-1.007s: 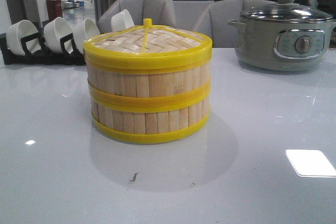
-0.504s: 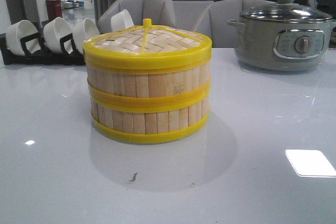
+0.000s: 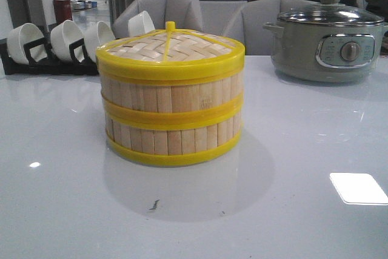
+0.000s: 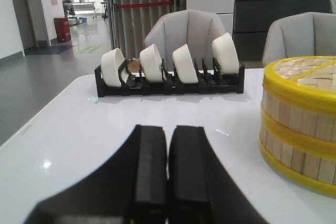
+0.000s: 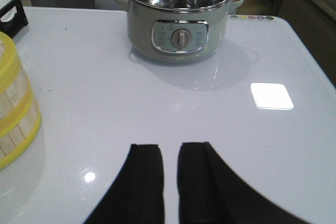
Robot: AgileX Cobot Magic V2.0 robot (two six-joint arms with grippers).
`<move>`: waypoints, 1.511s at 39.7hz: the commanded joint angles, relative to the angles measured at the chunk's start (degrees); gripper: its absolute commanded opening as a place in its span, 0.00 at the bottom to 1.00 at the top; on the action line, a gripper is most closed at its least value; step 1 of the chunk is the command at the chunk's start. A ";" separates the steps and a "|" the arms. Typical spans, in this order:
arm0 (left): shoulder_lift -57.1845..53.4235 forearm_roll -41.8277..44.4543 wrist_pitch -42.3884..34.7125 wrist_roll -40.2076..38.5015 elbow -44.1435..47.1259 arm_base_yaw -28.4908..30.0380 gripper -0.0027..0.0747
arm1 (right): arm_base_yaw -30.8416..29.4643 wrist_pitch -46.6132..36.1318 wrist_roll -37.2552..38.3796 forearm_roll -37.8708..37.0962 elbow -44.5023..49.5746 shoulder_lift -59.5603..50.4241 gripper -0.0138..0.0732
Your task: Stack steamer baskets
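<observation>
The two round bamboo-slat steamer baskets with yellow plastic rims (image 3: 171,116) already sit one squarely upon the other near the middle of the white desk (image 3: 303,150), capped by a flat woven bamboo lid with a yellow knob (image 3: 170,43); judged so, the stacking looks complete, and what remains is to hold both arms clear of the stack so nothing nudges it. The left gripper (image 4: 168,174) has its black fingers pressed together on nothing; the right gripper (image 5: 170,182) shows a narrow gap between its fingers, holding nothing, near the desk's right side facing a grey electric pot with a glass lid (image 5: 178,17).
</observation>
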 commanded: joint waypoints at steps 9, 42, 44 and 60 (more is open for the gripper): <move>-0.77 -0.18 -4.32 -0.36 0.02 0.05 0.14 | -1.69 -12.44 -0.28 0.20 14.34 -12.49 0.42; -0.68 -0.18 -4.32 -0.36 0.02 0.05 0.14 | -5.15 -16.95 -0.17 3.25 26.21 -26.03 0.42; -0.68 -0.18 -4.32 -0.36 0.02 0.05 0.14 | -4.98 -17.02 -0.22 3.25 26.21 -26.03 0.42; -0.68 -0.18 -4.32 -0.36 0.02 0.05 0.14 | -3.65 -18.32 -0.22 3.20 26.21 -26.03 0.42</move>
